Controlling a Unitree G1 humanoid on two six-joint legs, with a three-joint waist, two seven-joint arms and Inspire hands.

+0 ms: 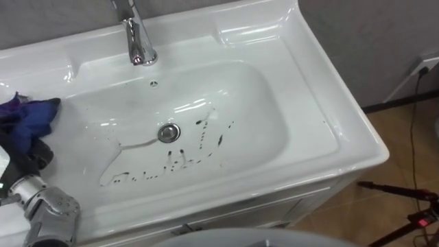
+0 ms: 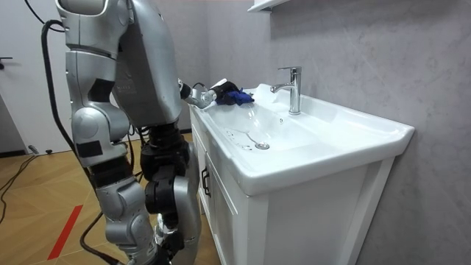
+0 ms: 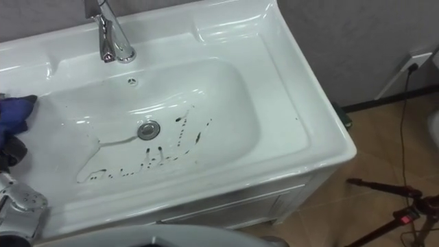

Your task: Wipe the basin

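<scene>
The left hand (image 1: 33, 156) is curled round a blue cloth (image 1: 27, 118) at the left edge of the white basin (image 1: 322, 116). It should press the cloth flat and rub slowly over the dark marks (image 1: 182, 161) near the drain (image 1: 169, 132), missing no spot

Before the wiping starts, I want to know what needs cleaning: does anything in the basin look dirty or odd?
Yes: dark specks and streaks lie on the floor of the basin, beside and in front of the drain, stark against the white. The left hand holds the blue cloth at the left rim, off the marks.
</scene>
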